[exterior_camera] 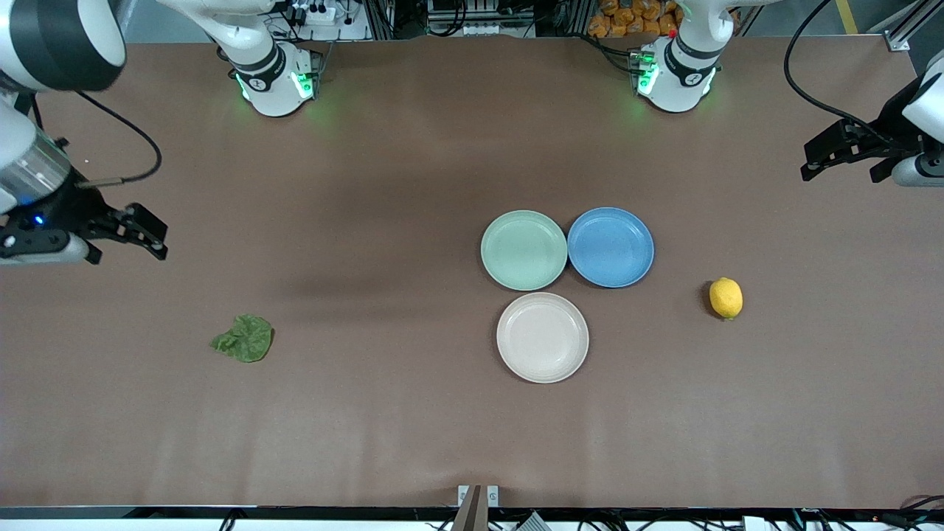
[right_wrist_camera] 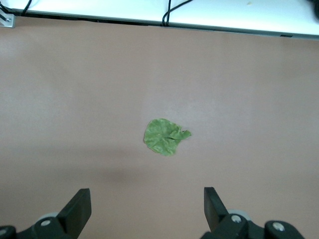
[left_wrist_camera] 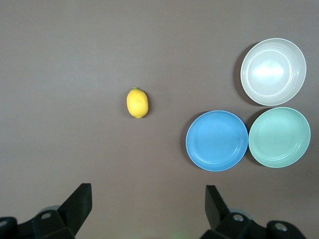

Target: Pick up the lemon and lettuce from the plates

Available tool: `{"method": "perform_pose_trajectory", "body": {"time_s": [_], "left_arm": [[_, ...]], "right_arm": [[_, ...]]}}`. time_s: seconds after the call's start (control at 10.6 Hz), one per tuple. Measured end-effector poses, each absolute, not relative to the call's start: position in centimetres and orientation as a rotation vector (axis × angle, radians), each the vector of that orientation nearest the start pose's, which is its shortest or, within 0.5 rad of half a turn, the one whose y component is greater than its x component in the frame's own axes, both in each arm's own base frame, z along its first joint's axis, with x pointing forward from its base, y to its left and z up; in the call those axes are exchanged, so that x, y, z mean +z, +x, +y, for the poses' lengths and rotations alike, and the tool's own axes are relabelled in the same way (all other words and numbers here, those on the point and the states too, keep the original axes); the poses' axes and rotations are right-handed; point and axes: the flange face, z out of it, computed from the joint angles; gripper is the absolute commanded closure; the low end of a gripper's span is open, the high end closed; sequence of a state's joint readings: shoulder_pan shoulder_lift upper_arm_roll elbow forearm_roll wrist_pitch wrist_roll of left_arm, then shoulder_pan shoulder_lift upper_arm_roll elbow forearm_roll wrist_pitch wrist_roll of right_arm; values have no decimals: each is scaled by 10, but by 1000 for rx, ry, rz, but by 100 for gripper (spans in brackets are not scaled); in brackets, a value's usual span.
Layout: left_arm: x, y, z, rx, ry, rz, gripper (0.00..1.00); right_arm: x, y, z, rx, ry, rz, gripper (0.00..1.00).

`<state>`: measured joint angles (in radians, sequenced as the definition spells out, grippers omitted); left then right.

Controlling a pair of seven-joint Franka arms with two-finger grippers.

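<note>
Brown counter (exterior_camera: pixel 413 184) carries three bare plates in a cluster: the mint plate (exterior_camera: pixel 523 250) touching the blue plate (exterior_camera: pixel 611 246), the beige plate (exterior_camera: pixel 542 337) just nearer the front camera; the lemon (exterior_camera: pixel 726 297) lies on the counter toward the left arm's end, near the blue plate; the lettuce (exterior_camera: pixel 244 338) lies well apart toward the right arm's end; nothing stands around either. Left tool (exterior_camera: pixel 848 155) and right tool (exterior_camera: pixel 125 232) hang open and empty over the counter's ends.
</note>
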<state>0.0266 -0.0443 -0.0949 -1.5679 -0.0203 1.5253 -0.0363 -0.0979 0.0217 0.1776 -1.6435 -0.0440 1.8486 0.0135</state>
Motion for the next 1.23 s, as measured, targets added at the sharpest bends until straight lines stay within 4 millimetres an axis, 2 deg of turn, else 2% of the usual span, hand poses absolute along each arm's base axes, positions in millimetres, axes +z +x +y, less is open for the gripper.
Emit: {"method": "perform_pose_trajectory", "body": {"time_s": [0.28, 0.47, 0.76, 0.85, 1.23], "left_arm": [[645, 535, -44, 1, -3157, 65, 0], [645, 535, -44, -1, -3138, 67, 0], [646, 537, -44, -22, -3118, 37, 0], [646, 537, -44, -23, -3119, 29, 0], [647, 537, -44, -26, -3119, 26, 0]], "right_arm": [[652, 547, 35, -144, -3184, -99, 0], [667, 535, 31, -72, -3186, -98, 0], [663, 535, 5, -17, -3174, -178, 0], [662, 535, 1, -12, -3171, -184, 0], [660, 542, 12, -56, -3168, -216, 0]]}}
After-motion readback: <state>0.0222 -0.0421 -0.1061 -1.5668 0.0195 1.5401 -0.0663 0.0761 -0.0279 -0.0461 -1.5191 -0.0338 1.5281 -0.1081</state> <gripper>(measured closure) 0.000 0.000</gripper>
